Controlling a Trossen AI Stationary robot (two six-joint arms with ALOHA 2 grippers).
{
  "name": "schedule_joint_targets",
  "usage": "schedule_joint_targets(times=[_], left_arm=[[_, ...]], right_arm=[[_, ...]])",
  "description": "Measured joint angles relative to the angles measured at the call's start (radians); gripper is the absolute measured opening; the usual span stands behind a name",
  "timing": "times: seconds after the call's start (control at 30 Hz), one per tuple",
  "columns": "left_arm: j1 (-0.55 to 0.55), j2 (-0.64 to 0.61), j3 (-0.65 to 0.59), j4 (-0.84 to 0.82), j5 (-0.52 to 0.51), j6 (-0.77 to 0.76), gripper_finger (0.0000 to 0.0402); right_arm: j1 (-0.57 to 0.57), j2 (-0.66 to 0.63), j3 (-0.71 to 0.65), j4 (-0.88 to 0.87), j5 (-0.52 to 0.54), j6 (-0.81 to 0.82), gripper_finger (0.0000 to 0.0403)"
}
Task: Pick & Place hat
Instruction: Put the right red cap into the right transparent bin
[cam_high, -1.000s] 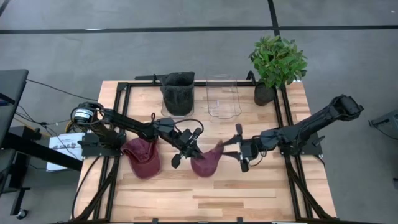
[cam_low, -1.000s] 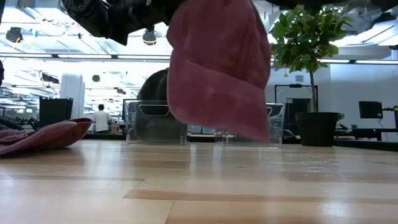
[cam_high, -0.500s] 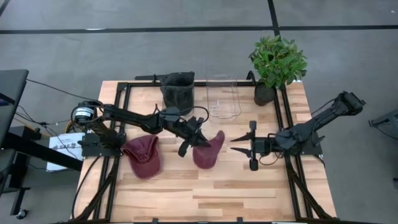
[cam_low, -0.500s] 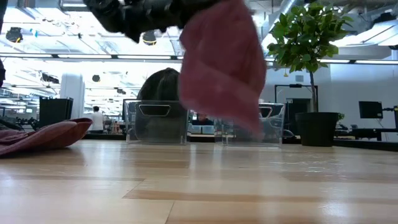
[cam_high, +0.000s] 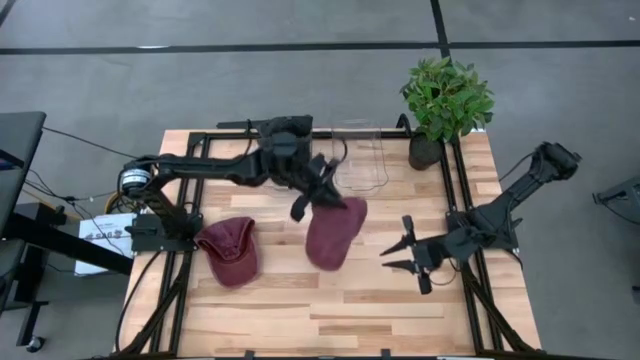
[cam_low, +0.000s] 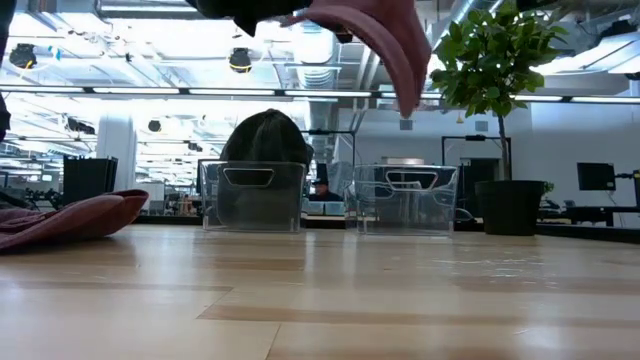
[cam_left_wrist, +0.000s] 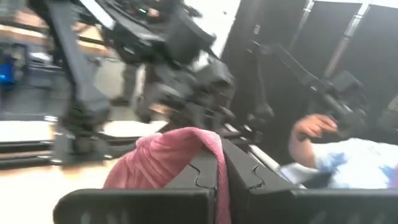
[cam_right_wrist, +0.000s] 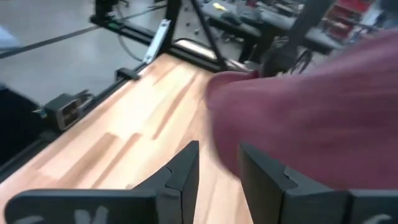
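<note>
Clearly soft and light — the maroon hat (cam_high: 333, 232) droops from my left end effector (cam_high: 318, 194), pinched at its edge; right end effector (cam_high: 403, 255) hangs parted, empty.

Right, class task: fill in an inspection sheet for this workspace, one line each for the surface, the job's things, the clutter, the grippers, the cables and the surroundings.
Surface: wooden table, bare at the front.
Job's things: one maroon hat hanging in the air from the left gripper; a second maroon hat lying on the table; a dark hat in the left clear bin; the other clear bin looks empty.
Clutter: potted plant at the back corner.
Grippers: left gripper shut on the hat; right gripper open, holding nothing.
Cables: bundle off the table's left edge.
Surroundings: grey floor.
</note>
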Motion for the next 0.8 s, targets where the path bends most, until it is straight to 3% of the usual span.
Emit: schedule_joint_targets(times=[0.27, 0.5, 0.8], left_arm=[[0.156, 0.000, 0.092, -0.005, 0.004, -0.005, 0.0007], [0.272, 0.000, 0.134, -0.003, -0.007, 0.024, 0.0008], [0.315, 0.064, 0.154, 0.012, -0.027, 0.054, 0.0007]], right_arm=[[0.055, 0.000, 0.000, -0.157, -0.003, 0.118, 0.0102], [0.052, 0.000, 0.000, -0.188, 0.004, 0.143, 0.0102], [0.001, 0.001, 0.000, -0.189, 0.005, 0.139, 0.0102]])
